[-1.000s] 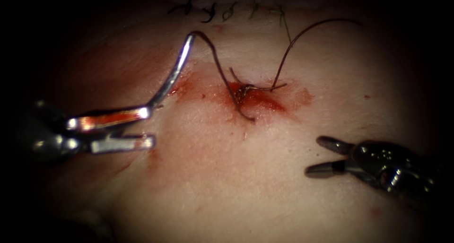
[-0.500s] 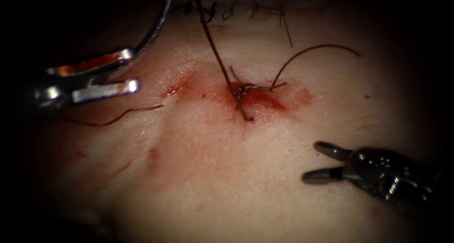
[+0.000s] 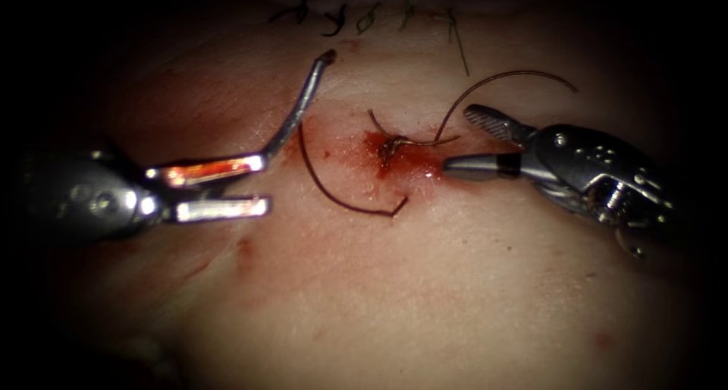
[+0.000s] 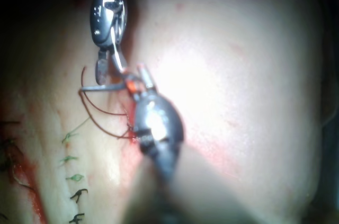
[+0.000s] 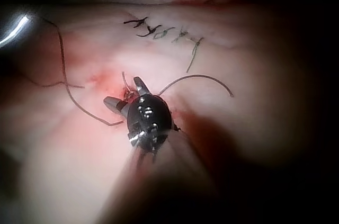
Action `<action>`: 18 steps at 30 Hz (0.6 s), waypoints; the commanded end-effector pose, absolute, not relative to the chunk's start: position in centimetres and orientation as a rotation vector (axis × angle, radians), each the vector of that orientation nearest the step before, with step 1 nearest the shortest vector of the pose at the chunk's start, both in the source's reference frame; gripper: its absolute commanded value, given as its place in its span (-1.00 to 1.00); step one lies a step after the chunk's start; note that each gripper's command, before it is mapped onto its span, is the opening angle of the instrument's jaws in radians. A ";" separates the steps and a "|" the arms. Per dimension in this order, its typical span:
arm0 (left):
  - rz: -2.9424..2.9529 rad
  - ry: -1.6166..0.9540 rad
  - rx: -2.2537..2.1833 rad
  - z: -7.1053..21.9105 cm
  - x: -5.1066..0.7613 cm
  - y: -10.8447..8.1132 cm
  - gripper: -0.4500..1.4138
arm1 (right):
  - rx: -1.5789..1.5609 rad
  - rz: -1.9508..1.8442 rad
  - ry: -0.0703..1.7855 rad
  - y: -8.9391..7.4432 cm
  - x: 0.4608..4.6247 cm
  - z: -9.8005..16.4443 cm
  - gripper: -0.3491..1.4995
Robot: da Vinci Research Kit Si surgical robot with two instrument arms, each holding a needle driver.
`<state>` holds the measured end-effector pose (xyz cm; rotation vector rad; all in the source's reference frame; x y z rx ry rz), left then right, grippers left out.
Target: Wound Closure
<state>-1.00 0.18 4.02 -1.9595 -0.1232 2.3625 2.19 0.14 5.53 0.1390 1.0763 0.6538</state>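
My left tool (image 3: 262, 185) is on the left of the cut (image 3: 409, 161), with the curved needle (image 3: 292, 117) held at one end by its jaw tips. The needle rises free above the tissue (image 3: 364, 284), not in it. From behind the needle, slack thread (image 3: 334, 199) loops down and ends just below the cut. A knot (image 3: 390, 143) sits on the cut, and a thread tail (image 3: 516, 74) arcs up and right from it. My right tool (image 3: 457, 139) is open at the cut's right edge, holding nothing, one jaw on each side of a short thread end. The left wrist view has the needle (image 4: 100, 88) at my left tool (image 4: 139, 78).
A row of finished stitches (image 3: 356, 17) with cut thread ends runs along the far edge of the tissue. Red fluid (image 3: 334, 143) stains the skin around the cut. In the right wrist view, my right tool (image 5: 127, 94) sits over the knot and the stitches (image 5: 164, 33) lie beyond it.
My left tool rose up and left with the needle, drawing the thread taut, then came back down, leaving it slack. My right tool moved up and left to the knot, still open.
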 end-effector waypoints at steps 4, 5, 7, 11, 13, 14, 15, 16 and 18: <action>2.397 -0.204 -1.972 4.1 -1.05 0.2 -1.00 | 0.128 0.575 1.110 0.3 2.54 5.9 0.00; 2.400 -0.235 -1.984 4.0 -1.04 0.2 -1.00 | 0.127 0.562 1.119 0.3 2.62 6.0 0.02; 2.400 -0.278 -1.995 4.0 -1.03 0.3 -1.00 | 0.129 0.553 1.126 0.3 2.68 6.0 0.04; 2.356 -0.351 -2.041 3.9 -1.00 0.4 -1.00 | 0.133 0.531 1.152 0.4 2.93 6.1 0.00; 2.340 -0.368 -2.055 3.8 -0.98 0.6 -1.00 | 0.130 0.511 1.149 0.4 3.11 6.1 -0.01; 2.335 -0.373 -2.058 3.8 -0.98 0.6 -1.00 | 0.132 0.505 1.147 0.4 3.19 6.2 -0.01; 2.331 -0.377 -2.061 3.8 -0.98 0.7 -1.00 | 0.133 0.500 1.148 0.4 3.25 6.2 -0.01; 2.322 -0.386 -2.060 3.8 -0.98 0.7 -1.00 | 0.134 0.495 1.148 0.3 3.31 6.2 -0.01; 2.309 -0.402 -2.057 3.8 -0.98 0.8 -1.00 | 0.139 0.481 1.144 0.3 3.44 6.2 -0.01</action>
